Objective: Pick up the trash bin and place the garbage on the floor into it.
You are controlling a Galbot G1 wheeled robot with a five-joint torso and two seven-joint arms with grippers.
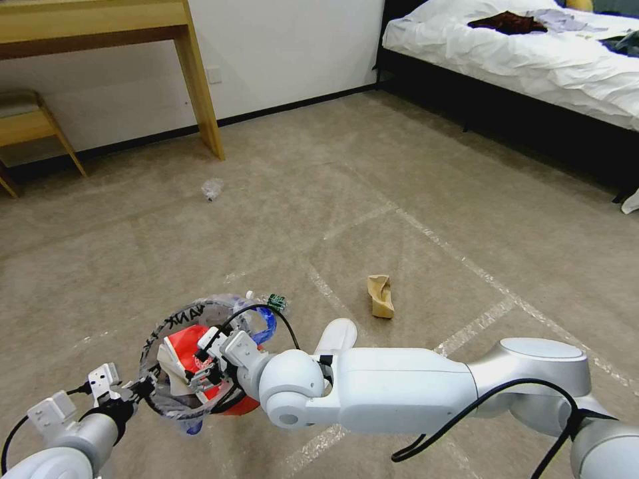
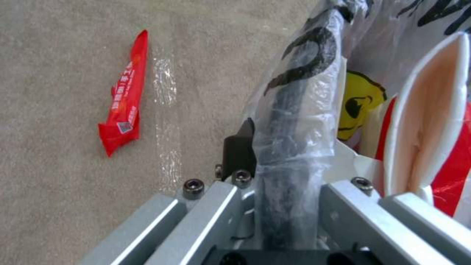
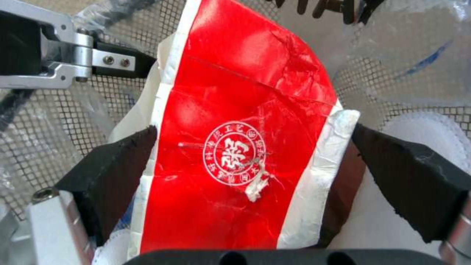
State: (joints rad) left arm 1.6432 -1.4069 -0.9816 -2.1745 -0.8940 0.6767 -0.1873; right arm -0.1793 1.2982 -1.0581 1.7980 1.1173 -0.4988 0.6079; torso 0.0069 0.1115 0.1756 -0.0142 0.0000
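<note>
The trash bin (image 1: pixel 174 318), with a dark rim and mesh wall and a clear plastic bag lining, hangs just above the carpet at lower left. My left gripper (image 1: pixel 133 389) is shut on its rim (image 2: pixel 294 110). My right gripper (image 1: pixel 200 362) reaches inside the bin, its pads (image 3: pixel 117 162) open on either side of a red-and-white wrapper (image 3: pixel 235 110). A white slipper sole (image 2: pixel 427 121) stands in the bin. On the floor lie a brown cardboard scrap (image 1: pixel 381 297), a green-labelled bottle (image 1: pixel 273 303), a clear plastic scrap (image 1: pixel 212 189) and a red wrapper (image 2: pixel 125 106).
A bed (image 1: pixel 532 60) with white sheets and dark clothes fills the back right. A wooden desk leg (image 1: pixel 200 86) and a stool (image 1: pixel 33 126) stand against the back-left wall. Tape lines cross the open carpet (image 1: pixel 432 199).
</note>
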